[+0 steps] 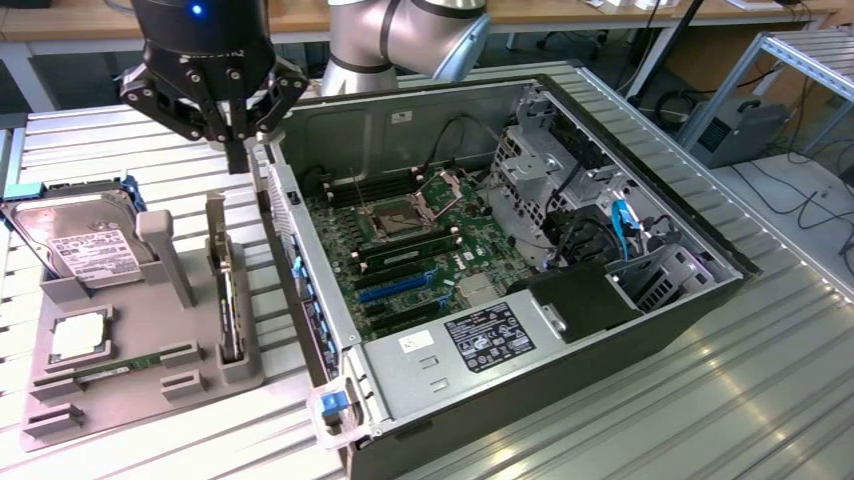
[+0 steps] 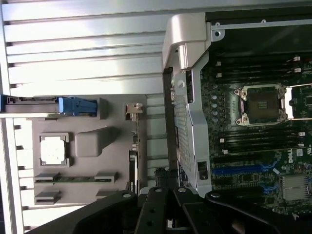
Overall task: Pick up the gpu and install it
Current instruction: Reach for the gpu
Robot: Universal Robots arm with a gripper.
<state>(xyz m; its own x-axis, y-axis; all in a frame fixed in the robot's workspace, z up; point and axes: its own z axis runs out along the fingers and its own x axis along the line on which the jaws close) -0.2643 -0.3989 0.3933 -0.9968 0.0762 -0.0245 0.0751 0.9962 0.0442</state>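
one closed gripper, maybe above gpu

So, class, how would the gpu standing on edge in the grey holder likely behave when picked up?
The gpu looks a thin, flat board, so probably stiff and light. Standing on edge in the holder, it would likely tip once unsupported.
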